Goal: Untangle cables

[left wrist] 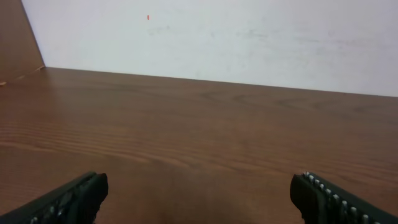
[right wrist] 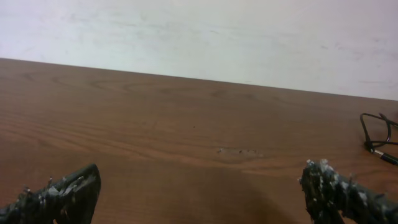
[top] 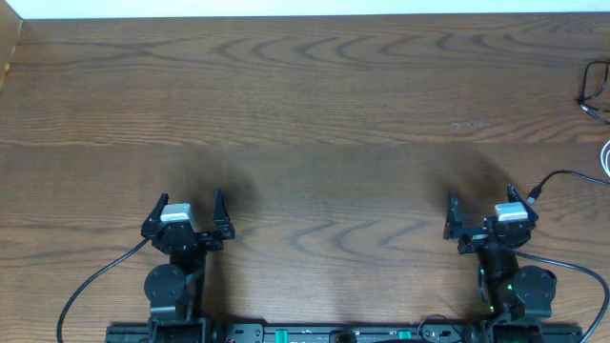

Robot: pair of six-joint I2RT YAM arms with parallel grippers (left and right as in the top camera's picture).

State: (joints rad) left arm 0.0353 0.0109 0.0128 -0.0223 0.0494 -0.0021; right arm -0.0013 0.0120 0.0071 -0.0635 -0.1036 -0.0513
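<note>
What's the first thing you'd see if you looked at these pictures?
A big brown wooden table fills the view. Along its near edge sit the left gripper and the right gripper, both black, open and holding nothing. Far off at the right edge a thin black cable makes a loop, with a bit of white cable a little nearer the robot.

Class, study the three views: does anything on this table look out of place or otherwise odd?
Yes. The black cable and white cable lie at the table's far right edge, partly cut off in the overhead view, well away from the open left gripper and right gripper. Nothing looks spilled, but the right gripper's fingers look ragged and the table top has a small scuffed patch.
</note>
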